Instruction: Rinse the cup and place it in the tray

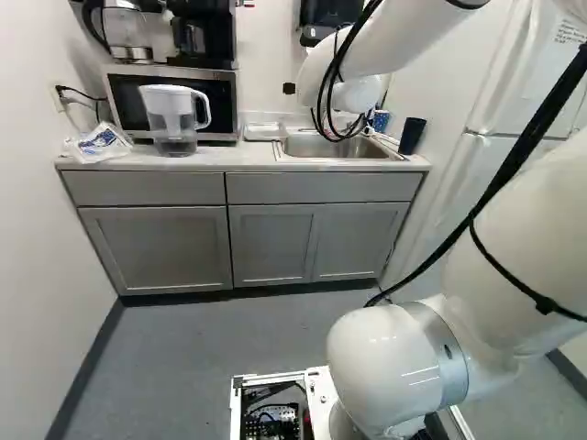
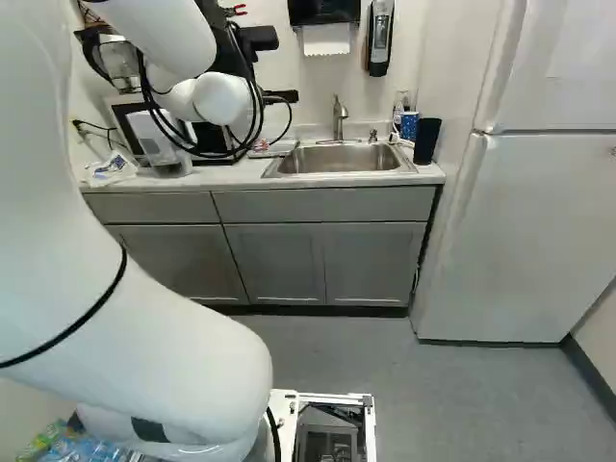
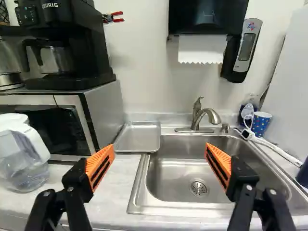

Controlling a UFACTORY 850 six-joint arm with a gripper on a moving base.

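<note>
Ahead, arm (image 2: 144, 327) outstretched, gripper (image 2: 281, 97) spread wide, facing sink (image 3: 168, 175) and tray (image 3: 139, 137).

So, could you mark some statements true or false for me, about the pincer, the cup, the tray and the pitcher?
The black pincer with orange pads is closed on a cup. False: it is open and empty.
The shallow silver metal tray sits between the boxy microwave and the steel sink. True.
The blue patterned cup stands inside the sink. False: it stands outside, near a far corner.
The clear plastic pitcher with a white handle stands before the microwave. True.
</note>
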